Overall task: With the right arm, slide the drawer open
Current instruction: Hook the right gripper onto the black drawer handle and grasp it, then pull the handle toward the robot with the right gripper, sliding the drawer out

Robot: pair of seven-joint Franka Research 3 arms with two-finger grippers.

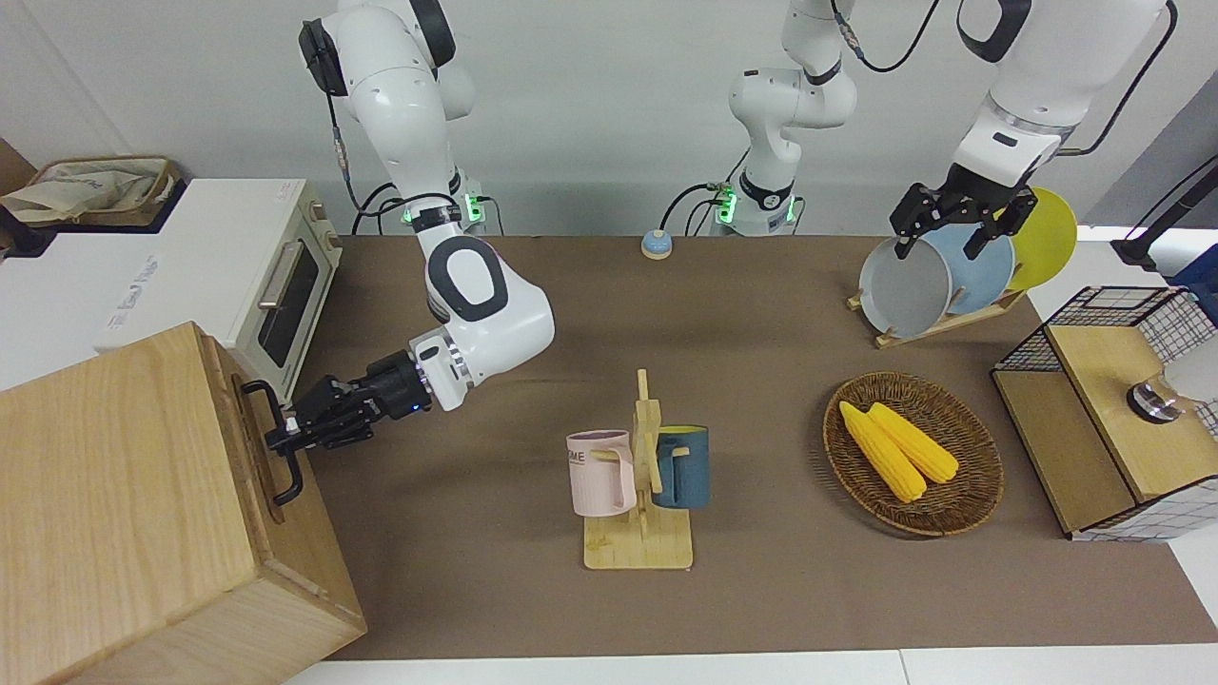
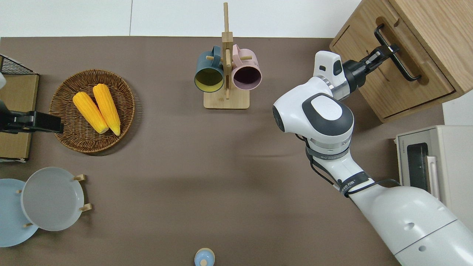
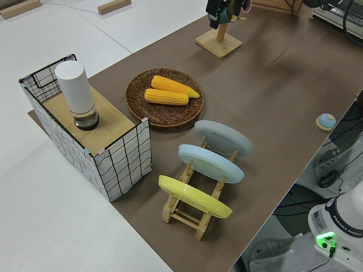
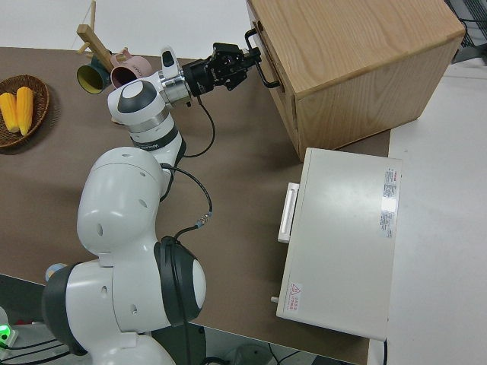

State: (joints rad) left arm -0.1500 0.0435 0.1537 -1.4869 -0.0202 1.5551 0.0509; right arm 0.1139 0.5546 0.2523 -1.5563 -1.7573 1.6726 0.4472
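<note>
Right gripper [image 2: 384, 52] at black loop handle [image 2: 397, 53] of drawer [image 2: 391, 81], fingers clamped on bar. Drawer sits in pale-wood cabinet [image 1: 114, 514] at right arm's end of table [image 1: 476, 590], beside white toaster oven [image 1: 276, 276]; front near flush with cabinet face. Left arm parked, fingers open and empty.

A brown mat [image 1: 761, 590] covers a white table [image 3: 62, 226] before a plain pale wall [image 1: 590, 95].

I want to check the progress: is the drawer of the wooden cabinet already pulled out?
No. The drawer front sits flush with the cabinet, while the right gripper is at its black handle.
</note>
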